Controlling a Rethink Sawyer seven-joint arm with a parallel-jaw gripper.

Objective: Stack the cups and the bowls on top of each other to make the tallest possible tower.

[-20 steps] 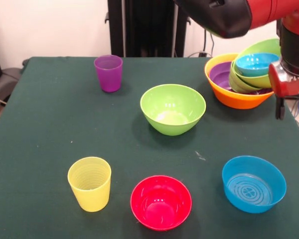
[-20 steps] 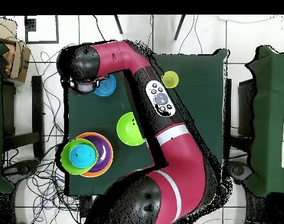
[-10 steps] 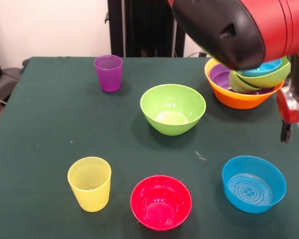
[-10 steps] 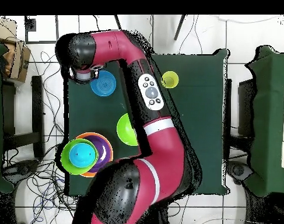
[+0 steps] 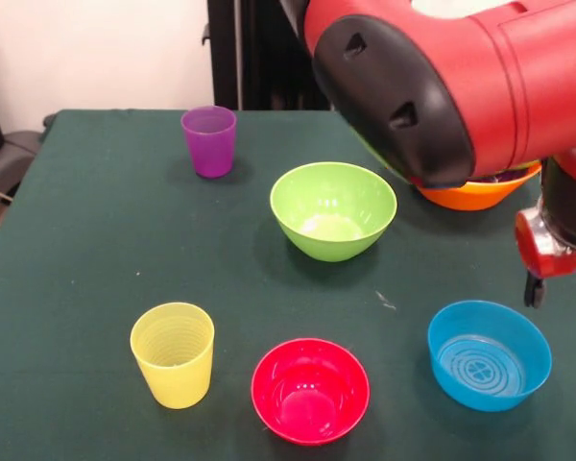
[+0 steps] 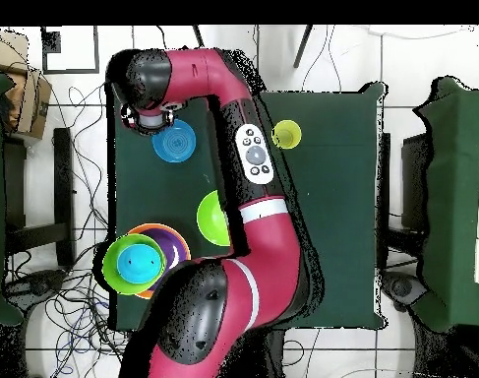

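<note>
Though arm-hidden, tower (image 5: 475, 195) partly visible.

In the front view, the arm (image 5: 442, 86) is covering most of the tower (image 5: 475, 195); only an orange rim sliver is showing at the arm's 5 o'clock. The gripper (image 5: 557, 288) is running off the frame's 3 o'clock edge, but its fingers are visibly open. In the overhead view, the arm (image 6: 253, 197) is hiding the pink-red bowl and purple cup, and is cutting off part of the green bowl (image 6: 211, 218).
</note>
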